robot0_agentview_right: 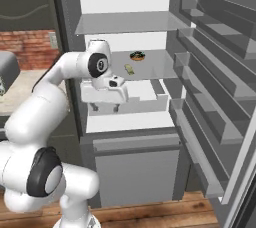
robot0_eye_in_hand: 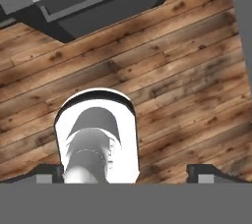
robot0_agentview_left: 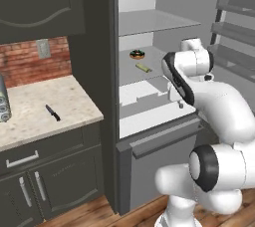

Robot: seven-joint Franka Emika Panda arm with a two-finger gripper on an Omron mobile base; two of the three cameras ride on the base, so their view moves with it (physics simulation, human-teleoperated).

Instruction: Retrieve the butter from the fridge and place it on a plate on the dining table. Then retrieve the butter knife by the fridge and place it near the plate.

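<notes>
Fridge open, nothing fetched yet.

The fridge (robot0_agentview_left: 164, 136) stands open before me; my gripper (robot0_agentview_right: 104, 106) hangs in front of it, jaws spread and empty. The butter (robot0_agentview_left: 143, 67) lies on a middle shelf, the butter knife (robot0_agentview_left: 53, 113) on the counter (robot0_agentview_left: 69, 96); both steps remain.

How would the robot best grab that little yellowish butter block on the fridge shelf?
Probably across the butter's two long sides, near its middle, coming in from the open front of the fridge. The block is slim and lies flat; the shelf above leaves little room overhead. The claw is open.
</notes>
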